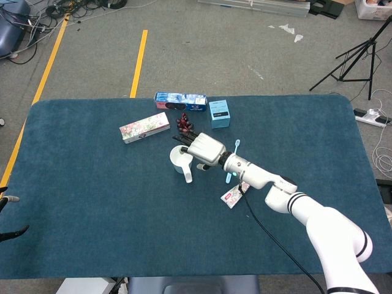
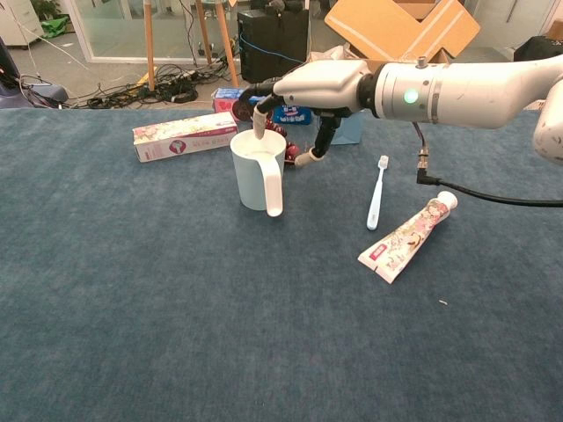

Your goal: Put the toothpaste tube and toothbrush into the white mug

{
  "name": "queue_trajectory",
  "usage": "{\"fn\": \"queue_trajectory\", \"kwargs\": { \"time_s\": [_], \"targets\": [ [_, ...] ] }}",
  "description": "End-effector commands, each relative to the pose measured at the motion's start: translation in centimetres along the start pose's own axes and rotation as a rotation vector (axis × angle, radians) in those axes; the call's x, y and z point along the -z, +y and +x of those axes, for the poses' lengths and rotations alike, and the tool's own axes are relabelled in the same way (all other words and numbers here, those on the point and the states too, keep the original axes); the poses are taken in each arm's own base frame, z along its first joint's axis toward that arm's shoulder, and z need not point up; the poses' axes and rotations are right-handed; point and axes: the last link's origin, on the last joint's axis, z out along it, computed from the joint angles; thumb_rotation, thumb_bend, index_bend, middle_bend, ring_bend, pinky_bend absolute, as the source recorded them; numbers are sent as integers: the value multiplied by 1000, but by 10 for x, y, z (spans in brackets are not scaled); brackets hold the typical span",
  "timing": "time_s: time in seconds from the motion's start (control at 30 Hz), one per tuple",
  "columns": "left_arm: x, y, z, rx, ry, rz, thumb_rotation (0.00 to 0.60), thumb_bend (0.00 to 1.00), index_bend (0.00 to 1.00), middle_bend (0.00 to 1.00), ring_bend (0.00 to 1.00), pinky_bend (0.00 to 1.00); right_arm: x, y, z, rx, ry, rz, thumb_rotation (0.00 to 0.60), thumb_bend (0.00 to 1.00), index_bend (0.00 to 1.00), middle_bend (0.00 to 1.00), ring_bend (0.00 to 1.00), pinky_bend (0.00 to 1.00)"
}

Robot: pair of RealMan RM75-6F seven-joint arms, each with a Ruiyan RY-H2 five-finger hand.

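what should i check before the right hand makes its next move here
1. White mug upright: ok, but one finger of the right hand already dips into its mouth.
2. Right hand carries nothing: ok, it hovers over the mug, fingers spread, one dipping below the rim.
3. Toothbrush reachable: ok, flat on the cloth right of the mug, untouched.
4. Toothpaste tube reachable: ok, lying apart from the toothbrush, cap end pointing away.
5. Fingertip contact with the mug rim: cannot tell.
6. Left hand clear of the work: ok, only its fingertips show at the table's near-left edge.
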Motion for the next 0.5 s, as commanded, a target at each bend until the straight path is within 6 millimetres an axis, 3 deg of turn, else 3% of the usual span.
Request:
{"fn": "queue_trajectory", "kwargs": {
  "time_s": [0.03,0.5],
  "targets": [
    [0,-1,1,2,0,3,600,68,318,146,95,74,-8,-5,-2,1,-7,12,600,158,336,0,0,125],
    [1,-4,2,14,-5,12,600,68,318,146,95,74,-20,-9,-10,7,-31,21,600,211,372,0,0,125]
  ]
}}
